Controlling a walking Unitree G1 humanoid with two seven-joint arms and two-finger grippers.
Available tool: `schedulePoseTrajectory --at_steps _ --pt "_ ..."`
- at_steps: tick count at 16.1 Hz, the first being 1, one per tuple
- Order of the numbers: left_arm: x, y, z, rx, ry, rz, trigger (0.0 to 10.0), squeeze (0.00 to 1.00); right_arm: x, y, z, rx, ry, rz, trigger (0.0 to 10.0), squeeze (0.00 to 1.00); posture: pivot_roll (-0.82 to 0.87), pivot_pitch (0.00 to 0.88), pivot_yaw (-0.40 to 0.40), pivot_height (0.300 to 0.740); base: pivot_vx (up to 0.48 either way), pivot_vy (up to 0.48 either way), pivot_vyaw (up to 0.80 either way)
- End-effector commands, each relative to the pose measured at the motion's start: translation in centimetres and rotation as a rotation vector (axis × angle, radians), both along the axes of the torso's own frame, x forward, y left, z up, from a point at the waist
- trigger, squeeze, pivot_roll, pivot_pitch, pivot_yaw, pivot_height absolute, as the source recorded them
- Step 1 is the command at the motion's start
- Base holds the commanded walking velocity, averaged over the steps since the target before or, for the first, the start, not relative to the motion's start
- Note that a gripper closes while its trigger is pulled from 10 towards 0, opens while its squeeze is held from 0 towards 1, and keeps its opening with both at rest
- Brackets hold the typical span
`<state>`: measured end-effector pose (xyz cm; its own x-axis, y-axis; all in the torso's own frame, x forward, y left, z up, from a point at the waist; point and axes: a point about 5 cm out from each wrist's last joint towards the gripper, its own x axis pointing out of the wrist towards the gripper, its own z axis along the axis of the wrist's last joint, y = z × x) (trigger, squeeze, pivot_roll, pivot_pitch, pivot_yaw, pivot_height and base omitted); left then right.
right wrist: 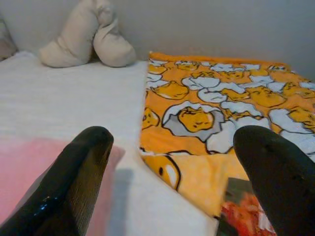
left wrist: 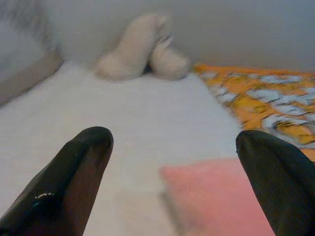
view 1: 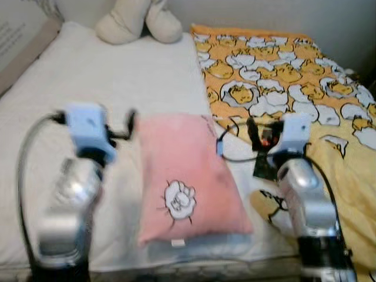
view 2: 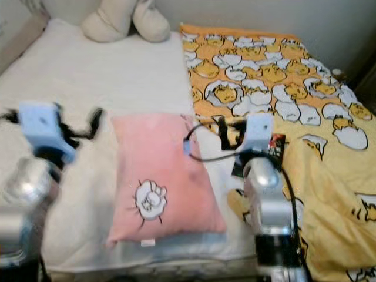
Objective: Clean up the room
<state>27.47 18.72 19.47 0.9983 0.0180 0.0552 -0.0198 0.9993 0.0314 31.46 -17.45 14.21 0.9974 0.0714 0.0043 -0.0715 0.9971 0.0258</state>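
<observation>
Blurred left gripper (view 1: 126, 126) beside pillow (view 1: 185, 176)

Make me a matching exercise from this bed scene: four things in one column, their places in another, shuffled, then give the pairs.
Things:
1. pink pillow
2. cream plush toy
3. orange and yellow blanket
4. left gripper

Places:
A. at the far end of the bed, by the wall
B. spread over the bed's right side
C. between the two arms, near the bed's front edge
D. over the white sheet, left of the pillow

Pairs: 1-C, 2-A, 3-B, 4-D
</observation>
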Motion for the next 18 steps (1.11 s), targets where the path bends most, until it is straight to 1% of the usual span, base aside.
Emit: schedulePoseTrajectory --at_steps 1,2,3,4,5,6,8,10,11,13,15,16,18 --pt "0.7 1.6 -1.3 -0.076 0.113 0.041 10.0 0.0 0.1 -1.4 -2.3 0.05 0.122 -0.029 10.0 0.0 0.15 0.0 -0.059 0.74 0.0 0.0 0.0" --pt "1.0 1.9 -1.3 -0.113 0.134 0.045 10.0 0.0 0.2 -1.8 -2.7 0.071 0.142 -0.042 10.0 0.0 0.15 0.0 -0.059 0.74 0.0 0.0 0.0" --pt "1.5 2.1 -1.6 -0.19 0.189 0.035 10.0 0.0 0.3 -2.7 -3.8 0.097 0.194 -0.076 10.0 0.0 0.16 0.0 -0.058 0.74 0.0 0.0 0.0" --pt "1.7 2.0 -2.2 -0.228 0.252 0.009 10.0 0.0 0.3 -3.2 -4.5 0.12 0.227 -0.086 10.0 0.0 0.16 0.0 -0.057 0.74 0.0 0.0 0.0" --pt "1.8 2.5 -2.8 -0.309 0.332 -0.016 10.0 0.0 0.0 -3.8 -5.5 0.152 0.272 -0.098 10.0 0.0 0.16 0.0 -0.053 0.74 0.0 0.0 0.0" --pt "1.8 2.6 -2.9 -0.322 0.349 -0.023 10.0 0.0 -0.1 -4.0 -5.7 0.165 0.286 -0.1 10.0 0.0 0.16 0.0 -0.053 0.74 0.0 0.0 0.0" --pt "1.2 3.4 -2.5 -0.396 0.43 -0.085 10.0 0.0 -1.3 -5.3 -6.5 0.219 0.34 -0.125 10.0 0.0 0.16 0.0 -0.055 0.74 0.0 0.0 0.0" --pt "0.2 3.8 -2.7 -0.418 0.493 -0.124 10.0 0.0 -2.4 -6.1 -7.3 0.302 0.401 -0.102 10.0 0.0 0.16 0.0 -0.049 0.74 0.0 0.0 0.0" --pt "-0.1 3.9 -3.2 -0.436 0.533 -0.129 10.0 0.0 -2.7 -6.2 -7.9 0.351 0.434 -0.087 10.0 0.0 0.16 0.0 -0.048 0.74 0.0 0.0 0.0" --pt "-0.4 3.3 -4.3 -0.496 0.601 -0.166 10.0 0.0 -2.3 -5.4 -8.9 0.452 0.49 -0.027 10.0 0.0 0.16 0.0 -0.046 0.74 0.0 0.0 0.0" --pt "-0.6 2.6 -5.4 -0.553 0.658 -0.196 10.0 0.0 -1.5 -4.8 -9.2 0.458 0.487 -0.009 10.0 0.0 0.16 0.0 -0.047 0.74 0.0 0.0 0.0" --pt "-0.6 2.2 -5.9 -0.586 0.674 -0.218 10.0 0.0 -0.9 -4.4 -8.9 0.488 0.467 0.002 10.0 0.0 0.17 0.0 -0.05 0.74 0.0 0.0 0.0" --pt "-1.0 1.4 -7.0 -0.607 0.729 -0.236 10.0 0.0 -0.2 -3.7 -8.6 0.54 0.46 0.008 10.0 0.0 0.17 0.0 -0.054 0.74 0.0 0.0 0.0"
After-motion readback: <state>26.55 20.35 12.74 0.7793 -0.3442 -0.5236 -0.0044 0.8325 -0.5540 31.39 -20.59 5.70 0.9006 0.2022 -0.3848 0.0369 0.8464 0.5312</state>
